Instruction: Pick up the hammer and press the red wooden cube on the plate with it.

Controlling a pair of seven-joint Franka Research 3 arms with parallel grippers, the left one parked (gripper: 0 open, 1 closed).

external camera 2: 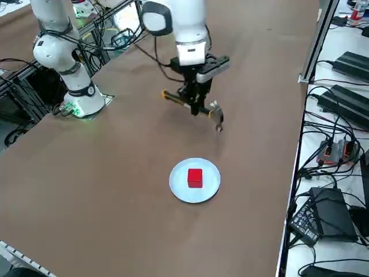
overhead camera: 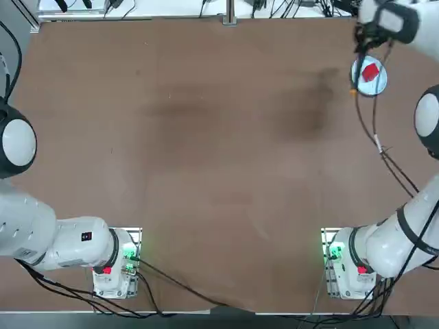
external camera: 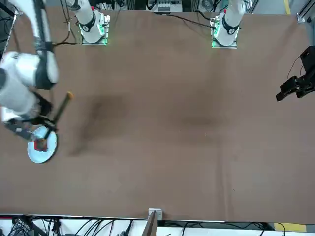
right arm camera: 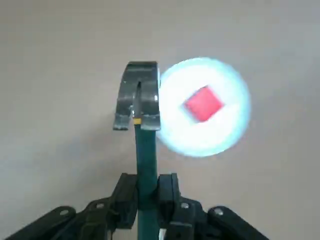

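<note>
My right gripper [external camera 2: 196, 107] is shut on the thin handle of the hammer [external camera 2: 180, 99] and holds it in the air, about level. Its dark metal head [external camera 2: 217, 115] points to the table's right edge, and its orange tip [external camera: 69, 95] sticks out the other way. In the wrist view the gripper [right arm camera: 146, 192] clamps the handle, and the hammer head [right arm camera: 139, 95] hangs beside the plate [right arm camera: 230, 125], not over it. The red wooden cube [external camera 2: 195, 177] lies in the middle of the small pale plate [external camera 2: 179, 182], untouched. The overhead view shows the plate [overhead camera: 379, 83] at the far right, partly under my arm.
Bare brown tabletop stretches across the middle and left. My arm's cable [overhead camera: 384, 147] trails from the wrist back to the base [overhead camera: 343, 264]. Black boxes and cables [external camera 2: 340, 63] lie just past the table's right edge. A metal post [overhead camera: 228, 19] stands at the far edge.
</note>
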